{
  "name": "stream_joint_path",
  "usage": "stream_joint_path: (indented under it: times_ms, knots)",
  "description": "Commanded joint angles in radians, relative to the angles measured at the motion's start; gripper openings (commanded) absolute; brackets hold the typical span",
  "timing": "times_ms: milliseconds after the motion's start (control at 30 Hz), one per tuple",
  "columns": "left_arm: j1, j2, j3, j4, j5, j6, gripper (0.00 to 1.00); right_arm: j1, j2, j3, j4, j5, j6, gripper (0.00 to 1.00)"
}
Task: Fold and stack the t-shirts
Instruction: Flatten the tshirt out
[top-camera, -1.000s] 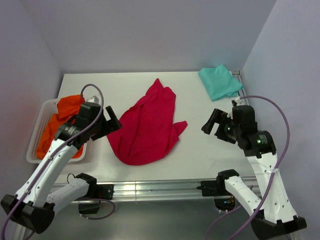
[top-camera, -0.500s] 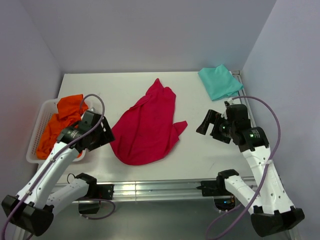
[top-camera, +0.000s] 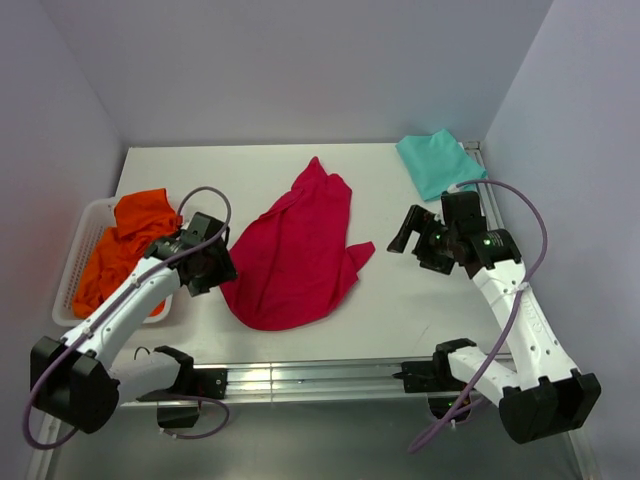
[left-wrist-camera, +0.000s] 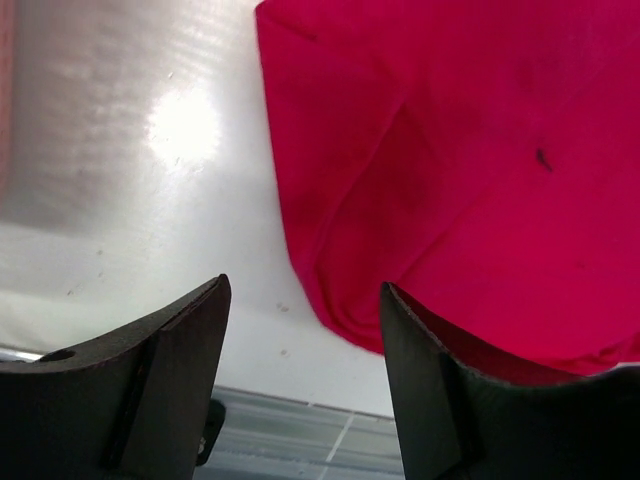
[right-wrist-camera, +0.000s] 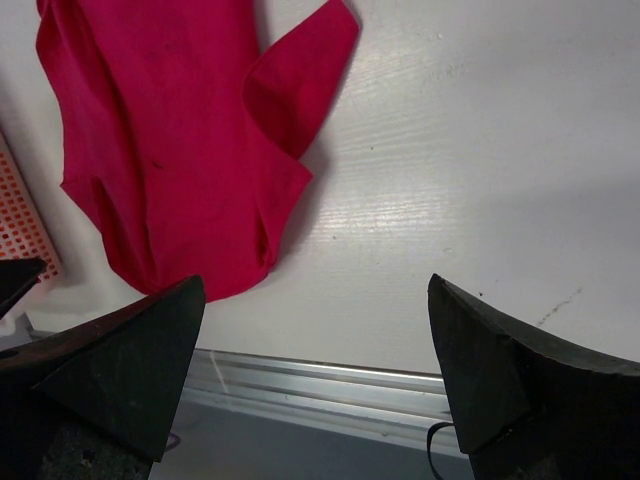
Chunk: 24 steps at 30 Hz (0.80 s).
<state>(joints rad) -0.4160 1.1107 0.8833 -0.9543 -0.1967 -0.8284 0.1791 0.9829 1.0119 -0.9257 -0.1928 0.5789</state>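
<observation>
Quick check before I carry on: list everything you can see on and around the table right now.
red t-shirt: one, crimson, lying unfolded and rumpled at the table's centre
teal t-shirt: one, teal-green, folded, far right corner
orange garments: a heap, number unclear, bright orange, in the basket
basket: one, white slatted plastic, left edge of the table
table: one, white
left claw: one, black, open, at the red t-shirt's near left edge
right claw: one, black, open, over bare table to the right of the red t-shirt
</observation>
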Motion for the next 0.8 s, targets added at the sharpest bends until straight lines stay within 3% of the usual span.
stream_joint_path:
  times_ms: [0, 333, 767]
  knots:
    - [-0.007, 0.043, 0.017, 0.117, -0.029, 0.005, 0.67, 0.006, 0.028, 0.069, 0.039, 0.0, -0.016, 0.99]
    - [-0.007, 0.239, -0.009, 0.247, -0.072, 0.029, 0.55, 0.005, -0.007, 0.09, -0.007, 0.027, -0.082, 0.99]
    - [-0.006, 0.377, 0.002, 0.364, -0.05, 0.094, 0.53, 0.003, -0.015, 0.047, 0.01, 0.033, -0.09, 0.99]
